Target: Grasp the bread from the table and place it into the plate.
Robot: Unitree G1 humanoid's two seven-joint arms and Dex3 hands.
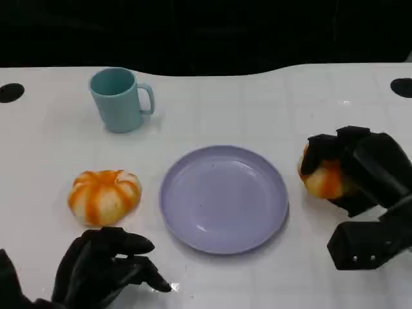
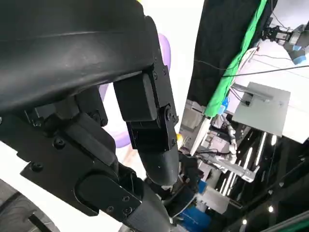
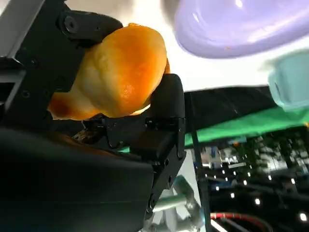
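Left hand (image 1: 103,267) hovers at the near left edge, fingers curled in, holding nothing. A round bun (image 1: 104,196) lies just beyond it, a mug (image 1: 119,99) farther back. Plate (image 1: 223,197) sits centre. Right hand (image 1: 357,170) grips the bread (image 1: 323,178) just right of the plate; fingers half hide it from the head view, while the right wrist view shows its surface more fully.

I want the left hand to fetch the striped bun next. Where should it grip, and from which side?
Judging by its pose, from above. The striped bun lies flat as a low round dome, so fingers should straddle its widest part at the sides, low near the table. The left hand hovers just in front of it; the plate lies to its right, leaving room.
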